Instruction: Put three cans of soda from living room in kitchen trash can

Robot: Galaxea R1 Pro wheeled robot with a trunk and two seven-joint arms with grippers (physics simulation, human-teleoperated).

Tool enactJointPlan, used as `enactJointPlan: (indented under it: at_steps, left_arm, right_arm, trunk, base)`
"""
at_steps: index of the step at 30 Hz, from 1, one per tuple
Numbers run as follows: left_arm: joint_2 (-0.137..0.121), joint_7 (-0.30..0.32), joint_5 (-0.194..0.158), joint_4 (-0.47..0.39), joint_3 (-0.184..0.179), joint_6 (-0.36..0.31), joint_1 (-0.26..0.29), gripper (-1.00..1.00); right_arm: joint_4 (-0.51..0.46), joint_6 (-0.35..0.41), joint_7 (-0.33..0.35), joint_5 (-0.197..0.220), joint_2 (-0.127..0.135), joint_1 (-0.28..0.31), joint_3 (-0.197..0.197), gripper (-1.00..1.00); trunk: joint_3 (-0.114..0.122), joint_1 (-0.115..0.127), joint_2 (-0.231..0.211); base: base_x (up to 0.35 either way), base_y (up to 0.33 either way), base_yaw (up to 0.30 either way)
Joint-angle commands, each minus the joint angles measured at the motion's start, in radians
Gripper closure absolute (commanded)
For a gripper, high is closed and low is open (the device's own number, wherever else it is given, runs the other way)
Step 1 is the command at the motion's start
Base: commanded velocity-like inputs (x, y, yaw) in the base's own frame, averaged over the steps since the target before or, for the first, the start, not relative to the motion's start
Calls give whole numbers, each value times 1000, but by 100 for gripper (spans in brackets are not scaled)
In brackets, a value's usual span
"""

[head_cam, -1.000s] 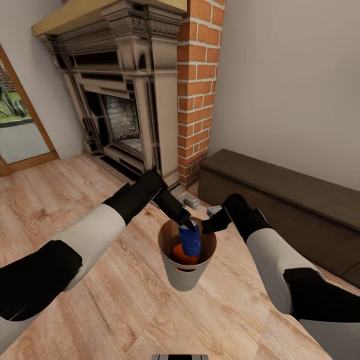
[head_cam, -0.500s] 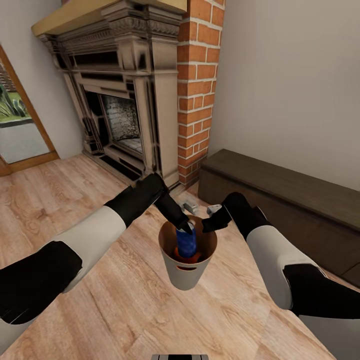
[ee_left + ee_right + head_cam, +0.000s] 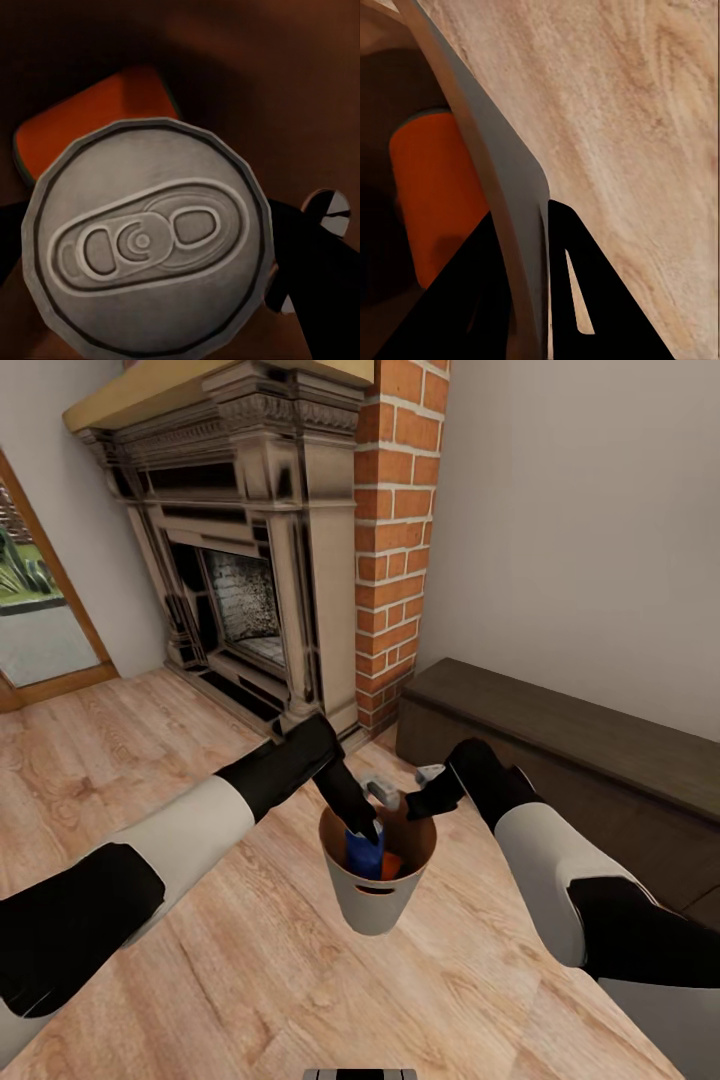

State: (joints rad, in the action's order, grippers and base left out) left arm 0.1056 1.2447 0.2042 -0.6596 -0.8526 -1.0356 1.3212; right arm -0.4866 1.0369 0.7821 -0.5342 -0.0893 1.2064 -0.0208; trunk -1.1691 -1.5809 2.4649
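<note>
Your left gripper (image 3: 362, 830) is down inside the tash can (image 3: 374, 905), its fingers (image 3: 311, 281) pinching the blue can (image 3: 360, 852) by the sides; the left wrist view looks straight onto the can's grey lid (image 3: 146, 240), with dark finger shapes either side of it. Over the last second you have lowered that can: its top was about level with the rim, and now only its upper part shows beside the black gripper, so it is nearly seated. An orange can (image 3: 391, 865) already lies in the bottom, right next to the blue one, and shows again behind the lid in the left wrist view (image 3: 97, 112).

Your right gripper (image 3: 418, 802) is closed on the pail's far rim, one finger inside the wall and one outside, as the right wrist view shows (image 3: 529, 292), and it carries the pail clear of the wooden floor (image 3: 240, 960). The pail has drifted slightly up and away with that arm.

Beyond the pail you face the fireplace (image 3: 235, 550), the brick chimney (image 3: 395, 530) and the dark low bench (image 3: 560, 760), so you are in the living room, not the kitchen. Whether a third can lies under the blue one, the pictures do not settle. My reading: the blue can is about ready to be let go.
</note>
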Motion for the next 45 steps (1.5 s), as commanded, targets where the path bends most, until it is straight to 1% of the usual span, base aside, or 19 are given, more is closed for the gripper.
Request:
enactJointPlan:
  at_steps: [1,4,5,16,20,22,23,25,26,28,29,31,35,38,41,42,43,44,45]
  left_arm:
    - [0,-1,0,0,-1,0,0,100]
    - [3,-4,0,-1,-3,2,-6,100]
    - [3,-5,0,-1,-3,2,-7,-100]
    - [-4,-3,-5,-13,-2,10,-11,-100]
    - [-13,7,-9,-88,4,13,-11,-100]
    - [-58,22,-13,-172,7,8,-12,-100]
    - [-121,45,-15,-285,11,-1,-13,-100]
    - [-195,85,-16,-403,30,-12,-14,-100]
    - [-248,116,-17,-468,66,-12,-14,-100]
    - [-293,139,-18,-518,123,-12,-14,-100]
    - [-330,155,-19,-554,185,-12,-14,-100]
    - [-365,164,-17,-580,234,-12,-14,-100]
    - [-488,148,-7,-712,344,-12,-63,-100]
    - [-506,-55,12,-762,450,-12,-232,-100]
    - [-494,-276,20,-780,488,-1,-370,-100]
    - [-467,-450,20,-785,534,46,-477,-100]
    - [-447,-535,19,-786,566,86,-530,-100]
    - [-391,-709,16,-787,655,218,-654,-100]
    - [-363,-785,16,-786,699,290,-714,-100]
  right_arm:
    - [0,10,5,26,0,1,3,100]
    - [1,10,4,26,-1,1,4,100]
    - [1,10,4,26,-1,1,4,100]
    - [12,10,3,26,3,1,5,100]
    - [18,10,3,26,4,1,7,100]
    - [30,10,3,27,7,1,8,100]
    - [45,10,3,27,10,1,8,100]
    - [55,10,3,28,13,1,9,100]
    - [58,10,3,28,14,1,9,100]
    - [61,10,2,28,15,1,10,100]
    - [62,10,3,28,17,1,10,100]
    - [63,10,3,28,20,1,11,100]
    - [65,10,4,29,32,0,11,100]
    - [64,10,13,32,47,-2,12,100]
    - [64,10,19,33,66,-3,13,100]
    - [63,10,22,35,81,-4,14,100]
    - [63,10,24,35,91,-4,14,100]
    - [63,10,33,36,116,-5,15,100]
    - [63,10,38,36,130,-6,15,100]
  trunk:
    - [0,0,0]
    - [0,0,0]
    - [0,0,0]
    - [0,0,0]
    - [0,0,0]
    - [0,0,0]
    - [0,0,0]
    - [0,0,0]
    - [0,0,0]
    - [0,0,0]
    - [0,0,0]
    - [0,0,0]
    - [0,0,0]
    - [0,0,0]
    - [0,0,0]
    - [0,0,0]
    - [0,0,0]
    - [0,0,0]
    - [0,0,0]
  base:
    - [0,0,0]
    - [0,0,0]
    - [0,0,0]
    - [0,0,0]
    - [0,0,0]
    - [0,0,0]
    - [0,0,0]
    - [0,0,0]
    - [0,0,0]
    - [0,0,0]
    - [0,0,0]
    - [0,0,0]
    - [0,0,0]
    - [0,0,0]
    - [0,0,0]
    - [0,0,0]
    - [0,0,0]
    - [0,0,0]
    - [0,0,0]
